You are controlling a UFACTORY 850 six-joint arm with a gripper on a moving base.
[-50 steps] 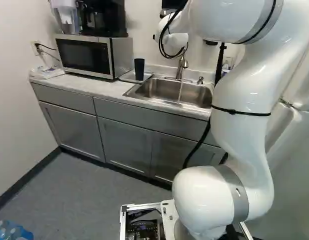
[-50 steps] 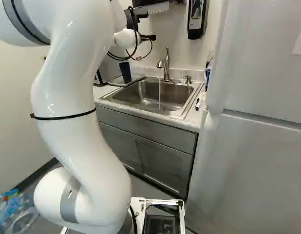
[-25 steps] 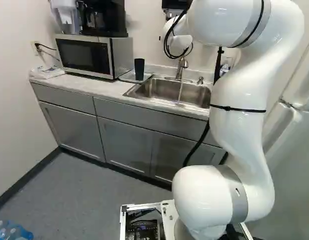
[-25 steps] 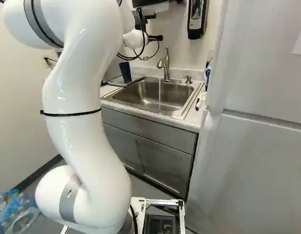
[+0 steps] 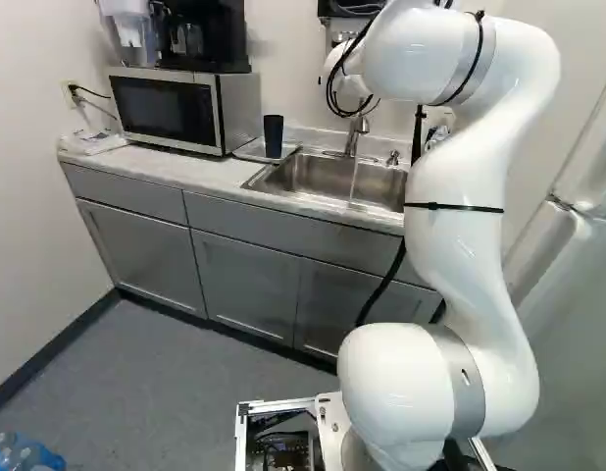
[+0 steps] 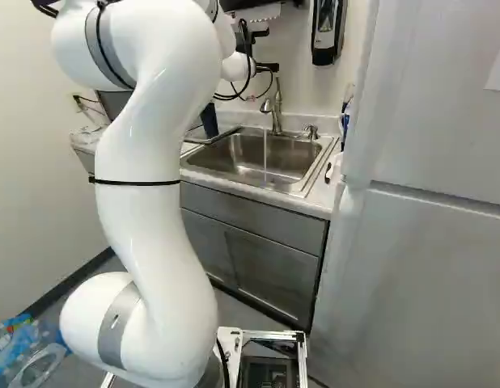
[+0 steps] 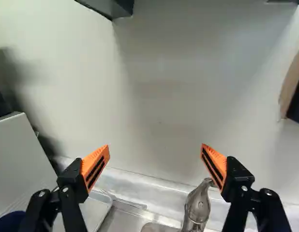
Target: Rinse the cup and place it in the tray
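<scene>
Basically, the cup (image 5: 273,135) is off to the microwave side of the gripper (image 7: 155,147), low & outside the nearer finger, not btwn the pads. In the left base view it stands left of the arm's wrist (image 5: 344,71), w/ its long axis approx. vert.; can't tell which end is the open one. Gripper's empty, fingers well apart, aimed at the wall (image 7: 164,96) w/ the faucet (image 6: 276,109) low & close to the other finger. So if a grasp is next, prob. needs a sideways shift toward the microwave (image 5: 166,108), then down, fingers either side of the cup's body. Only one arm here, so no choice of reach.

Cup's on the tray (image 5: 248,151), beside the sink (image 6: 226,153); water (image 6: 264,158) is running into the basin. Can't tell if it's been rinsed, so this could be pre-rinse or post-placing. Main risk, I'd say: clipping the faucet or microwave on the way over, or tipping the cup w/ one finger.

Surface (image 5: 200,175) runs along the wall, w/ microwave + coffee maker (image 5: 207,39) on top of it, grey cabinets (image 5: 246,285) below. Fridge (image 6: 436,259) at the right of the right base view, soap dispenser (image 6: 325,32) up on the wall, plastic bottles (image 6: 31,352) low at the left.
</scene>
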